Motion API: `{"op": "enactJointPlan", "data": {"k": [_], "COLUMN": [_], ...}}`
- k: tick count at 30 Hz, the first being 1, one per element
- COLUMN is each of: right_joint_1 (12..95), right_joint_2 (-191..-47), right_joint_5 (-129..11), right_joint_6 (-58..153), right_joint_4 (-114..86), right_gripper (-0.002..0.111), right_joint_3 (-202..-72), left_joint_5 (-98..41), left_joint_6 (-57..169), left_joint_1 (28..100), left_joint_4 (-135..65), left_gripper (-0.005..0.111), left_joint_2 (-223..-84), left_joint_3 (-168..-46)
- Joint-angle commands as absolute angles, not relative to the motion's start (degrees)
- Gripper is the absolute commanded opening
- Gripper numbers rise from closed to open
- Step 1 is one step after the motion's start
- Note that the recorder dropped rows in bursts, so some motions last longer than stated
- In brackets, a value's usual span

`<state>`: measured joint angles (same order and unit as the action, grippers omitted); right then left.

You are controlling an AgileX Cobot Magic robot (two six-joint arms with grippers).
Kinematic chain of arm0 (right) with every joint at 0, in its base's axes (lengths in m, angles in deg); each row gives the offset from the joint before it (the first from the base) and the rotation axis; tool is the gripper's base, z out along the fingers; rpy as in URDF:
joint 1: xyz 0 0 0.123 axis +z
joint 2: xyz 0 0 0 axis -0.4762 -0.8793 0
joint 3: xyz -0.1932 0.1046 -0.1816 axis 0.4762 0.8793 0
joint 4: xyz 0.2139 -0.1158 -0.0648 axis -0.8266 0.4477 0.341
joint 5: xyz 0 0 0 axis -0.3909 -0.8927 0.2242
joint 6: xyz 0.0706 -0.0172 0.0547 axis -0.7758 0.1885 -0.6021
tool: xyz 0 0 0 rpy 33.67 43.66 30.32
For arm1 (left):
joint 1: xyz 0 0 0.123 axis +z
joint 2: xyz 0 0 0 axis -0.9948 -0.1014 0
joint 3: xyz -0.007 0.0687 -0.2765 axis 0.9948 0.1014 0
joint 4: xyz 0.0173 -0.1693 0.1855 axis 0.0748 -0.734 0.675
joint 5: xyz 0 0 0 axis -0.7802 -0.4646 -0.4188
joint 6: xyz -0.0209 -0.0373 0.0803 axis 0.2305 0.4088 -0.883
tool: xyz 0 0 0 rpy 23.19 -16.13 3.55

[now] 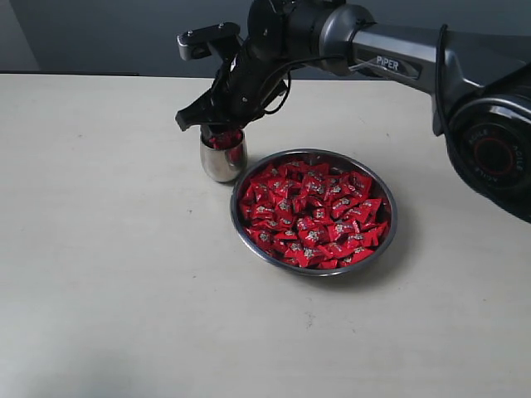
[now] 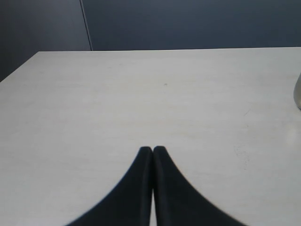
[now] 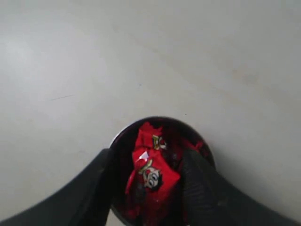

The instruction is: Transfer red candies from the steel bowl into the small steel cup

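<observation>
**Item one, right gripper (image 1: 221, 131).** I have it parked directly over the small steel cup (image 1: 222, 159), with its fingers dipping at the mouth. The jaws stand wide apart, one on each side of the opening, and I see nothing pinched between them. The placement makes sense: anything let go here drops into the cup, not onto the table (image 1: 99, 265).

**Item two, cup contents.** Red wrappers show at the brim. In the right wrist view one candy (image 3: 151, 172) lies uppermost between the spread fingers, loose as far as I can judge.

**Item three, steel bowl (image 1: 383, 195).** It sits just beside the cup; I cannot tell whether the two touch. It is heaped with the red candies (image 1: 315, 217). Keeping the two vessels close makes each transfer short. Most of the stock sits here, so I judge the task far from finished.

**Item four, left gripper (image 2: 153, 151).** Its fingers are pressed together and hold nothing. It hovers over bare table, outside the exterior view, leaving the right arm room to work.
</observation>
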<state>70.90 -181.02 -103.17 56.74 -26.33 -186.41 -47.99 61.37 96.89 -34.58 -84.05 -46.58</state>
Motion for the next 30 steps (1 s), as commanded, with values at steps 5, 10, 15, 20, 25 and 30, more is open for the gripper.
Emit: {"op": "enactJointPlan", "data": {"k": [5, 10, 15, 20, 25, 30], "right_joint_1": [70.7, 70.7, 70.7, 70.7, 70.7, 70.2], "right_joint_2": [-179.8, -178.9, -177.4, -176.4, -174.6, -172.6], "right_joint_5": [-102.9, -102.9, -102.7, -102.9, -102.0, -99.9], "right_joint_6": [57.0, 57.0, 57.0, 57.0, 56.9, 56.0], "right_joint_4": [-25.6, -25.6, -25.4, -22.8, -21.8, -20.1], "right_gripper": [0.043, 0.043, 0.043, 0.043, 0.027, 0.001], "right_joint_3": [-186.8, -186.8, -186.8, -186.8, -186.8, -186.8], "left_joint_5": [-47.4, -47.4, -47.4, -47.4, -47.4, -47.4], "left_joint_6": [61.5, 61.5, 61.5, 61.5, 61.5, 61.5], "left_joint_1": [96.6, 96.6, 96.6, 96.6, 96.6, 96.6], "left_joint_4": [-34.9, -34.9, -34.9, -34.9, -34.9, -34.9], "left_gripper": [0.0, 0.0, 0.0, 0.0, 0.0, 0.0], "left_joint_2": [-83.8, -83.8, -83.8, -83.8, -83.8, -83.8], "left_joint_3": [-46.3, -46.3, -46.3, -46.3, -46.3, -46.3]}}
